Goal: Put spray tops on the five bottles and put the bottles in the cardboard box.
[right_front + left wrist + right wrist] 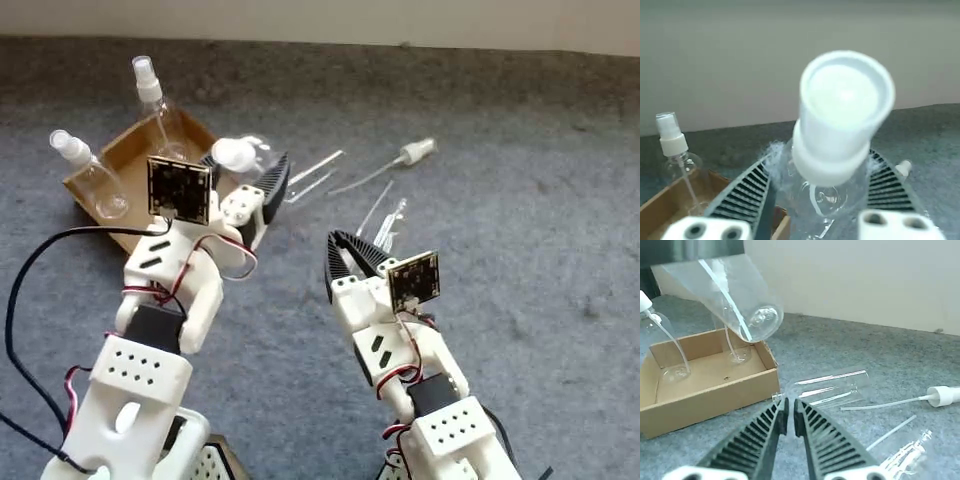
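Observation:
My left gripper [246,168] [820,162] is shut on a clear bottle [240,155] [840,120] with a white spray top, held tilted over the near right corner of the cardboard box [120,170] [710,385]. The right wrist view shows that bottle [740,295] hanging above the box. Two capped bottles [88,175] [160,110] stand inside the box. My right gripper [335,245] [790,414] is shut on nothing, low over the carpet, right of the box.
A clear bottle [312,175] [832,387] lies on the grey carpet beyond my right gripper. A loose spray top [415,152] [944,395] with its long tube lies farther right. Another clear bottle [388,225] [905,455] lies nearer.

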